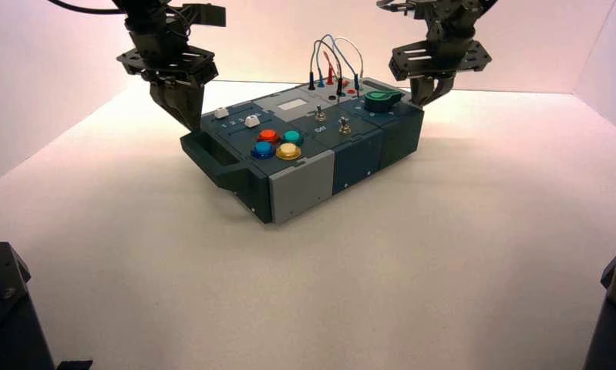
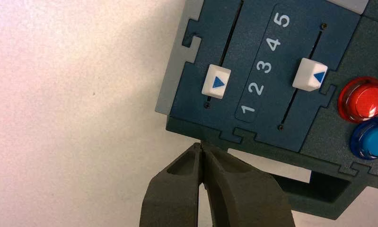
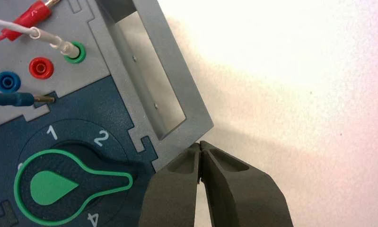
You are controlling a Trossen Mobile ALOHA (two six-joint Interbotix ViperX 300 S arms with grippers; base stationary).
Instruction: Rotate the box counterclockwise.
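Box (image 1: pixel 304 150) sits skewed on the counter (image 1: pixel 412 254); left gripper (image 2: pixel 202 147) and right gripper (image 3: pixel 199 145), both clenched empty, press opposite corners, turn apparently underway

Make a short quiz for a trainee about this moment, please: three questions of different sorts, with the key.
1. True or false: the left end effector is shut, its tips at the box edge by the two white sliders.
2. Multiple choice: the right end effector is at the box corner nearest to
A) the green knob
B) the coloured buttons
C) the toggle switches
3. Fill in: the knob's pointer sits between the numbers 2 and ___.

Key: 1 true; 2 A; 3 four.
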